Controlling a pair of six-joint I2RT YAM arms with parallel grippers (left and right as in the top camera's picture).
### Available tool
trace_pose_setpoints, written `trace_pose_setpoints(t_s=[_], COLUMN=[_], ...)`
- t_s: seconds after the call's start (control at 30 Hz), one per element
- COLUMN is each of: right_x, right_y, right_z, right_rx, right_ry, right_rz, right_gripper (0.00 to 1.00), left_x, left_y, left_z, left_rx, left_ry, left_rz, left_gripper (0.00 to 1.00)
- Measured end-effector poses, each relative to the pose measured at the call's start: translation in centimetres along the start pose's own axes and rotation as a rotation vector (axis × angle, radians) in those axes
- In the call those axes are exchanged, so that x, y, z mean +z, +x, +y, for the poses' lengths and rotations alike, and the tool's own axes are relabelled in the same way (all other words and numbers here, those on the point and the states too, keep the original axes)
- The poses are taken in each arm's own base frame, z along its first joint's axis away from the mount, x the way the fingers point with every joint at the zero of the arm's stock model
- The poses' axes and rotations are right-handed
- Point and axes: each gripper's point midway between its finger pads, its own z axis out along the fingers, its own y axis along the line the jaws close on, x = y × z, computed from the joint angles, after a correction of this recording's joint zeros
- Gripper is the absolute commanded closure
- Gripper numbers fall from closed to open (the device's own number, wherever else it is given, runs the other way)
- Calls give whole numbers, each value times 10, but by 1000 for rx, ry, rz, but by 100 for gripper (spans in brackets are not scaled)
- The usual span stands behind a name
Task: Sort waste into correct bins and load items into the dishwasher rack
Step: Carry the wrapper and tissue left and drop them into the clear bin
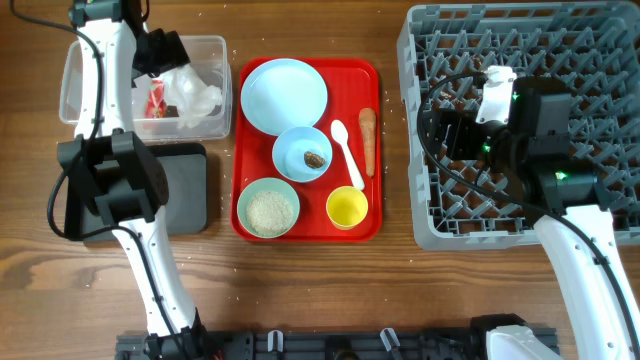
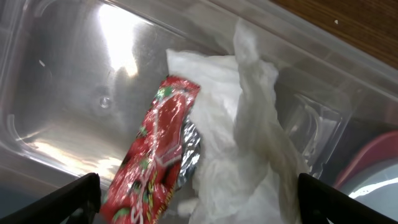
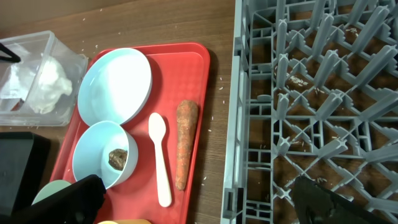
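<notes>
The clear tub holds the red wrapper and white tissue. My left gripper hangs open and empty just above them; its view shows the wrapper and tissue between the fingers. On the red tray are the blue plate, a blue bowl with a brown lump, the spoon, carrot, a mint bowl of rice and the yellow cup. My right gripper is open above the grey rack's left side.
The black tray lies below the tub, partly under my left arm. In the right wrist view the open fingers frame the rack's left wall, the carrot and the spoon. Rice grains dot the wood.
</notes>
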Motion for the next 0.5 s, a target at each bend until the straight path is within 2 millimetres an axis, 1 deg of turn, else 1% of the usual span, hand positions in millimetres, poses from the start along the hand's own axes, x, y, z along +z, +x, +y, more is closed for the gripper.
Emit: trace_pose_setpoints(t_s=[0.13,0.2,0.27,0.3,0.37,0.4,0.43,0.47,0.5], right_x=[0,0,0,0,0,0,0,0,0], right_y=[0,0,0,0,0,0,0,0,0], right_z=[0,0,0,0,0,0,0,0,0], right_rx=[0,0,0,0,0,0,2,3,3], right_ry=[0,0,0,0,0,0,0,0,0], right_rz=[0,0,0,0,0,0,0,0,0], right_gripper=[0,0,0,0,0,0,0,0,0], left_x=[-6,-16,-38,-55,-88,-104,-117,-124,-129], left_y=[-1,1,1,1,4,6,9,13,22], left_z=[-1,0,1,1,-8,-20,-33,-42,-52], left_rx=[1,1,0,-1,-6,7,33,54,77], left_ry=[3,4,11,18,95,183,267,325,380], left_rz=[-8,-10,-31,-53,-80,-86,-84,-76,-44], left_gripper=[0,0,0,0,0,1,0,3,5])
